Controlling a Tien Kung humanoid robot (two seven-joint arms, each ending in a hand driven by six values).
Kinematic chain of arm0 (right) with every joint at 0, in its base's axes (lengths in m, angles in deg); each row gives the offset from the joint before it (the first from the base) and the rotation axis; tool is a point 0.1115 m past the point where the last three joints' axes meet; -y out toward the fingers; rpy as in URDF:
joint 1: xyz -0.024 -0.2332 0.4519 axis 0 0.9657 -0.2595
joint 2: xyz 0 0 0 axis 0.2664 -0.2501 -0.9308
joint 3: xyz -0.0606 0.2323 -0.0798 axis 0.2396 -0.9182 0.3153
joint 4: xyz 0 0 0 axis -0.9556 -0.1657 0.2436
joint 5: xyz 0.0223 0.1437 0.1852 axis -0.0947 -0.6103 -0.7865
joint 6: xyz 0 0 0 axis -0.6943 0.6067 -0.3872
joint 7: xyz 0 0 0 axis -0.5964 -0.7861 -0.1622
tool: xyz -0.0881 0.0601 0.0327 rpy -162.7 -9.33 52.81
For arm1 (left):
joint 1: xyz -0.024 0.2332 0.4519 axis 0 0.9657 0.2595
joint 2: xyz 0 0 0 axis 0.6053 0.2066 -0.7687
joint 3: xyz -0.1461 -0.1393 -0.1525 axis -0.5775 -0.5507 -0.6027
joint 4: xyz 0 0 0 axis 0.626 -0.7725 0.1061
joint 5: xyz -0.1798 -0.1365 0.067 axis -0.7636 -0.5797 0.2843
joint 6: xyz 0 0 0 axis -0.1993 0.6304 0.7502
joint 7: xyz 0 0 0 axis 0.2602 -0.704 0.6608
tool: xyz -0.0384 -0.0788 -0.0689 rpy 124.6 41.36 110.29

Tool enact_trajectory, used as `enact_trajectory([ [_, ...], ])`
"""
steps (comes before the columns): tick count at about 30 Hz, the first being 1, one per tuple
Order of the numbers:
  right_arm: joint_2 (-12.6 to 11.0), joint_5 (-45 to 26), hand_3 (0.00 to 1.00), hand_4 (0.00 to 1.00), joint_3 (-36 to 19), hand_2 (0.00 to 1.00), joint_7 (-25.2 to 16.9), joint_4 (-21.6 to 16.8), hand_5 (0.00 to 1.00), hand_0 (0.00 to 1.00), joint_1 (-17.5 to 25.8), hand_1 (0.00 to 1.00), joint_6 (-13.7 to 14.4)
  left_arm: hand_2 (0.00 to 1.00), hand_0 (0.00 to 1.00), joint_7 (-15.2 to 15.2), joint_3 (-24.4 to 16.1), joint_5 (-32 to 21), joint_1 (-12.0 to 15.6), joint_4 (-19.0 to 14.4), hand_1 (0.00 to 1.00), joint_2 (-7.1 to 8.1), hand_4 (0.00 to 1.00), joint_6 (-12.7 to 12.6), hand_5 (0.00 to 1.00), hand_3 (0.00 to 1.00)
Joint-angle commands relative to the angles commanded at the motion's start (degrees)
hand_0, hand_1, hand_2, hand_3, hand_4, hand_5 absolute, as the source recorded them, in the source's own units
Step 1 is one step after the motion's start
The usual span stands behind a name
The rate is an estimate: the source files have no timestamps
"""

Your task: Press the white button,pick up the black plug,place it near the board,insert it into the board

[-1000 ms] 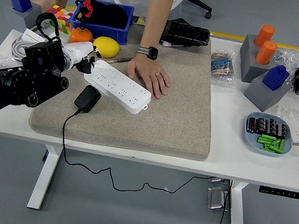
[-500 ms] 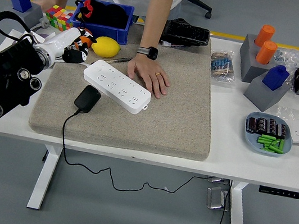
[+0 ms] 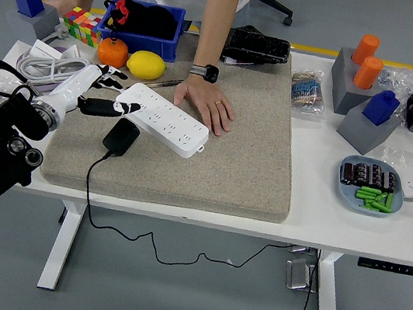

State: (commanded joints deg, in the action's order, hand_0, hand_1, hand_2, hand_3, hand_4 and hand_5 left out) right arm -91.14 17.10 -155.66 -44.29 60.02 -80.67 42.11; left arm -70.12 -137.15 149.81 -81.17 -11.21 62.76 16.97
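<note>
The left hand [image 3: 106,92], fingers spread and empty, is held at the white power strip's [image 3: 163,119] nine o'clock end, the black plug [image 3: 121,136] nearby.

No legible text (anywhere)

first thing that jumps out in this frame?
The white power strip lying slantwise on the grey mat, steadied near its right end by a person's hand. The robot's left hand reaches to the strip's far-left end, just above the black plug, whose cord trails off the table's front edge.
</note>
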Motion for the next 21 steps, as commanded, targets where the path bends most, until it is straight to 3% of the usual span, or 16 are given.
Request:
enact_trajectory([
  [3,0.05,-0.09,0.595,0.687,0.07,0.564,0.01,-0.06,0.389,0.625,0.06,0.563,0.03,0.828,0.842,-1.57,-0.23,1.92,0.98,-0.63,0.885,-0.39,0.998,-0.46,0.697,0.838],
  [4,0.07,-0.05,0.594,0.687,0.11,0.564,0.02,-0.06,0.388,0.625,0.07,0.563,0.03,0.895,0.883,-2.27,-0.28,2.77,1.21,-0.77,0.927,-0.55,0.998,-0.61,0.808,0.913],
  [9,0.16,0.03,0.594,0.687,0.43,0.564,0.06,-0.05,0.388,0.625,0.17,0.563,0.05,0.895,0.883,-7.56,-0.26,6.75,2.68,-1.73,0.927,-1.81,0.998,-1.33,0.808,0.913],
  [10,0.17,0.06,0.594,0.687,0.5,0.564,0.06,-0.05,0.388,0.625,0.16,0.563,0.05,0.881,0.883,-9.1,0.03,7.7,2.95,-1.94,0.924,-2.09,0.998,-1.67,0.767,0.915],
  [14,0.2,-0.05,0.594,0.687,0.79,0.564,0.05,-0.12,0.388,0.625,0.16,0.563,0.07,0.881,0.883,-12.49,1.01,10.22,3.8,-2.3,0.924,-2.86,0.998,-3.47,0.767,0.915],
  [15,0.2,-0.06,0.594,0.687,0.87,0.564,0.05,-0.12,0.388,0.625,0.17,0.563,0.08,0.881,0.883,-12.86,1.2,10.33,3.96,-2.28,0.924,-3.03,0.998,-3.78,0.767,0.915],
  [16,0.21,-0.05,0.594,0.686,0.91,0.564,0.05,-0.12,0.39,0.626,0.18,0.563,0.08,0.845,0.839,-13.0,1.34,10.29,4.05,-2.26,0.882,-3.13,0.998,-3.9,0.615,0.901],
  [21,0.26,-0.07,0.594,0.686,1.16,0.564,0.06,-0.1,0.39,0.626,0.21,0.563,0.11,0.845,0.839,-13.05,2.18,10.15,4.47,-2.41,0.882,-3.81,0.998,-4.09,0.615,0.901],
])
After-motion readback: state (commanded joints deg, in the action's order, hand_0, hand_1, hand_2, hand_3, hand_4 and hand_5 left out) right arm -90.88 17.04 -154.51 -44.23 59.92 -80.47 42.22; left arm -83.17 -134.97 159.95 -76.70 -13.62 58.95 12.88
